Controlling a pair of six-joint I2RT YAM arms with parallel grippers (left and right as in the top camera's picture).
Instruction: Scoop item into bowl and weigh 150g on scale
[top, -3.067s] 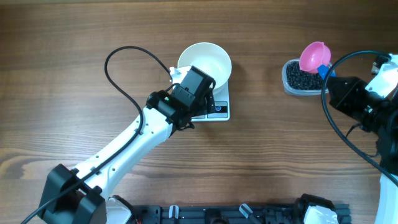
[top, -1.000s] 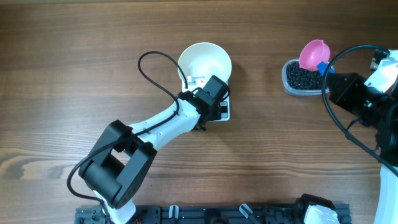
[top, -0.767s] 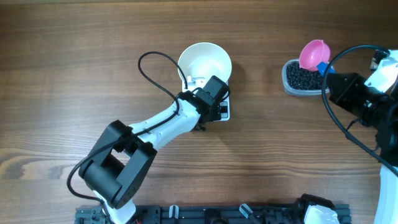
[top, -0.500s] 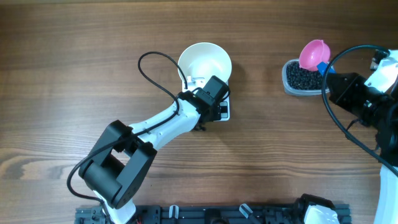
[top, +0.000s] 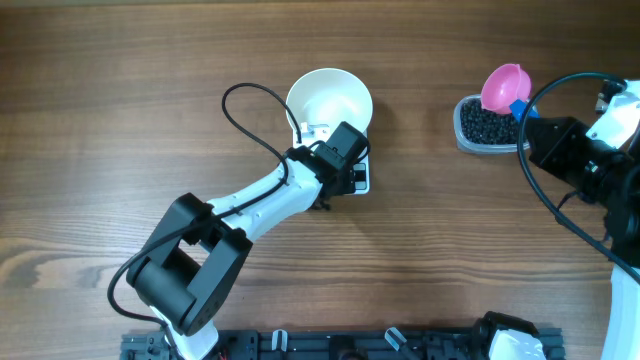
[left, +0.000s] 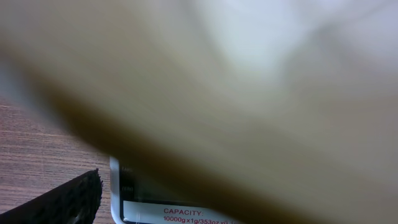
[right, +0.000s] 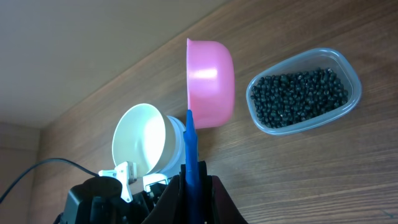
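Note:
The white bowl (top: 328, 98) stands on the white scale (top: 358, 182), which it mostly covers, and its inside looks bare. My left gripper (top: 318, 130) is open at the bowl's near rim. In the left wrist view the bowl's wall (left: 249, 74) is a close blur above the scale's edge (left: 143, 208), with one black finger (left: 62, 202) at lower left. My right gripper (right: 193, 180) is shut on the blue handle of the pink scoop (right: 210, 81), which hangs above the far edge of the clear tub (top: 490, 128). The item, black beans (right: 298, 93), fills the tub.
The left arm (top: 250, 210) lies folded across the middle of the wooden table, with its black cable (top: 240, 110) looping left of the bowl. The right arm (top: 590, 160) fills the right edge. A black rack (top: 350, 345) runs along the front edge.
Nothing has moved in the last second. Since the oldest frame the left arm has folded its elbow inward and its gripper has shifted right along the bowl's near rim.

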